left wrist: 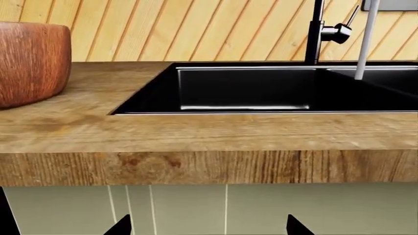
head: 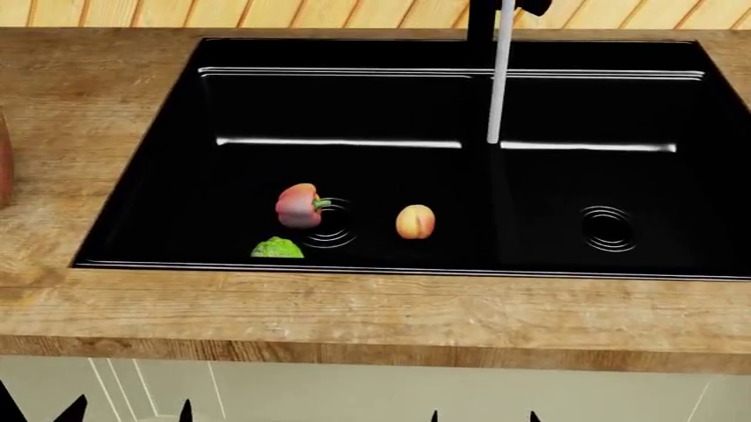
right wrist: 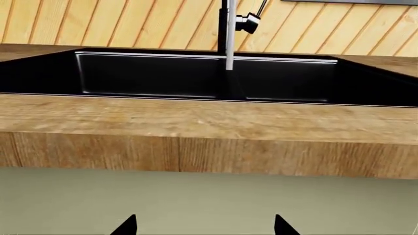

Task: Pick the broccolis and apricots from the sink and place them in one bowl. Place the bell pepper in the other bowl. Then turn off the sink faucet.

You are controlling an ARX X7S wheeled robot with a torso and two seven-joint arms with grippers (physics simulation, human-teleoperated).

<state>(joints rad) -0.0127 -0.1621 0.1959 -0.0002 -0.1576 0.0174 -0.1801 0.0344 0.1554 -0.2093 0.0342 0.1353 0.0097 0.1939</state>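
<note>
Produce (head: 299,206) in sink (head: 141,211), beyond both grippers

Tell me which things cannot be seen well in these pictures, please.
- Broccoli, head view: half hidden behind the sink's near rim; any second one cannot be seen.
- Bowl, left wrist view: cut off by the picture's edge; the other bowl is nowhere visible.
- Sink contents, both wrist views: hidden by the counter edge.
- Left claw and right claw: only the tips show.
- Faucet handle, head view: cut off above.
</note>
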